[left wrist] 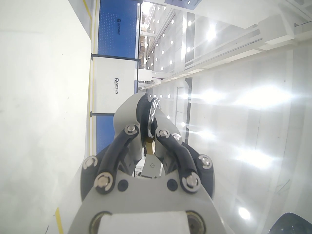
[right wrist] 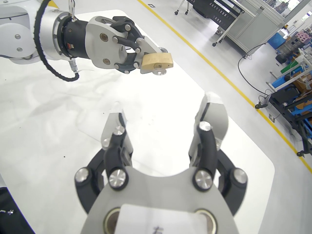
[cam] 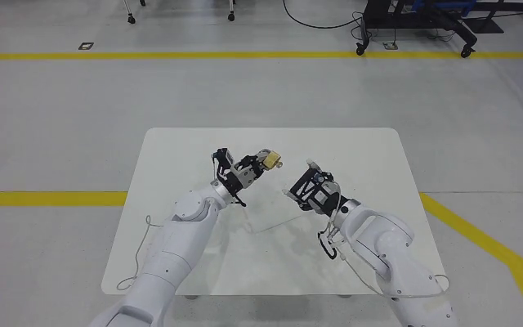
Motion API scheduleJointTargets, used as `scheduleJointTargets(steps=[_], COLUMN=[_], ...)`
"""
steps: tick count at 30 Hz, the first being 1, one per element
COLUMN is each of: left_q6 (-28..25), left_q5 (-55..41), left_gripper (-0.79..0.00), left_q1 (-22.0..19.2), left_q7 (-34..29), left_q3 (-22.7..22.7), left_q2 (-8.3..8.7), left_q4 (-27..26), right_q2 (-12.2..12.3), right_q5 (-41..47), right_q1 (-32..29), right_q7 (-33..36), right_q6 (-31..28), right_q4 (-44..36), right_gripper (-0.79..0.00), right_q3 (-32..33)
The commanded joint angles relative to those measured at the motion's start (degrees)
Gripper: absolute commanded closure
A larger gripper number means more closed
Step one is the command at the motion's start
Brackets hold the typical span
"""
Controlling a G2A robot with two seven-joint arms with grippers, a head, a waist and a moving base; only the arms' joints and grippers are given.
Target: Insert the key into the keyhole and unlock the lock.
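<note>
In the top view, the left pincer (cam: 248, 169) is clamped on the brass lock (cam: 270, 160) and holds it above the table (cam: 188, 245). The right pincer (cam: 297, 186) is near the lock, spread wide and empty.

In the left wrist view, brass shows wedged between the closed fingers.

In the right wrist view, the lock hangs ahead of the open right pincer, apart from it. A small silver piece under the lock's body looks like the key (right wrist: 159, 71), seated in the keyhole. The lock is probably rigid, dense and smooth. The key looks thin, stiff and slippery, so it is best pinched across the flat faces of its head for turning.
</note>
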Motion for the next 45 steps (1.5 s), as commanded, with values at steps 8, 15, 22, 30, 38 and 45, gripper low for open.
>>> scheduleJointTargets(steps=[8,15,22,30,38,45], left_q6=[1.06,5.07,6.88,8.17,8.86,9.02], left_q5=[2.43,6.42,9.33,10.00,10.68,10.91], left_gripper=[0.000,0.000,0.000,0.000,0.000,0.000], left_q1=[1.30,2.04,2.98,4.01,4.67,4.79], left_q7=[1.20,-2.12,-2.06,-1.79,-1.89,-1.66], left_q3=[0.95,0.24,-0.20,0.11,0.38,1.11], left_q2=[0.07,1.32,2.14,2.43,2.73,2.75], left_q4=[-1.83,-3.65,-6.48,-8.46,-9.39,-9.85], right_q2=[0.32,1.49,1.81,1.50,1.25,1.03], right_q5=[-11.11,-34.29,-38.89,-34.97,-34.41,-33.90], right_q1=[0.36,-0.94,-3.12,-0.85,0.12,0.86], right_q7=[0.58,-4.20,-8.96,-13.92,-14.97,-15.69], right_q6=[-2.45,-8.10,-6.09,-7.37,-7.29,-7.56], right_q4=[-1.14,-3.15,-4.05,0.41,2.59,4.04], right_gripper=[-0.785,-0.785,-0.616,-0.468,-0.363,-0.326], right_q3=[-2.66,-7.36,-7.20,-6.42,-6.40,-6.57])
